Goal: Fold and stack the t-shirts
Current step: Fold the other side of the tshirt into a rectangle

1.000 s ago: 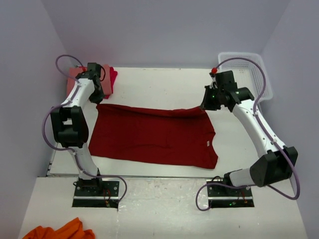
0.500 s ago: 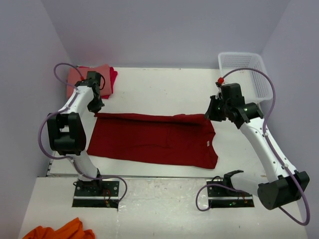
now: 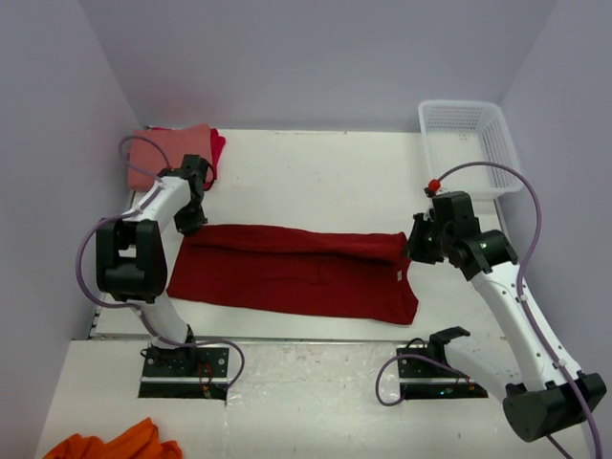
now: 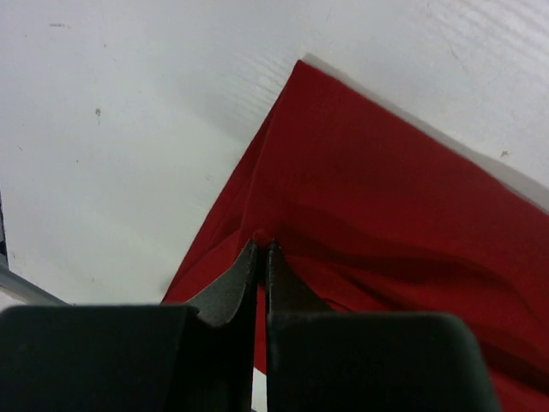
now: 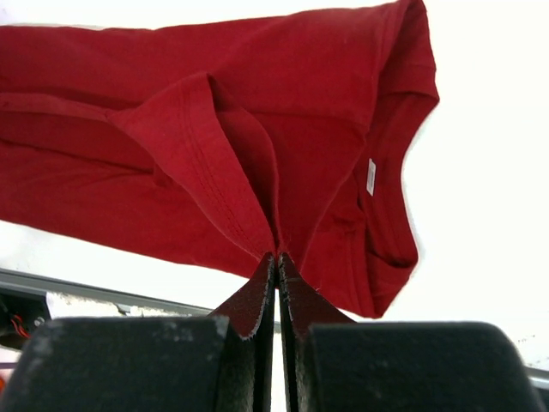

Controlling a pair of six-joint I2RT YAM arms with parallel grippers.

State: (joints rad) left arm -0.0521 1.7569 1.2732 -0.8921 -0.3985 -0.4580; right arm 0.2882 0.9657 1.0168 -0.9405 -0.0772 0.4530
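Note:
The big dark red t-shirt lies across the middle of the table, its far edge lifted and folded toward the near side. Its small white neck label shows at the right, and also in the right wrist view. My left gripper is shut on the shirt's far left corner. My right gripper is shut on the shirt's far right corner. A salmon-pink t-shirt lies folded at the far left, on a brighter red t-shirt.
A white mesh basket stands at the far right of the table. An orange cloth lies off the table at the near left. Walls close in on both sides.
Both grippers have moved toward the near side with the shirt's far edge, folding it over the near half. The visible shirt has become narrower front to back.

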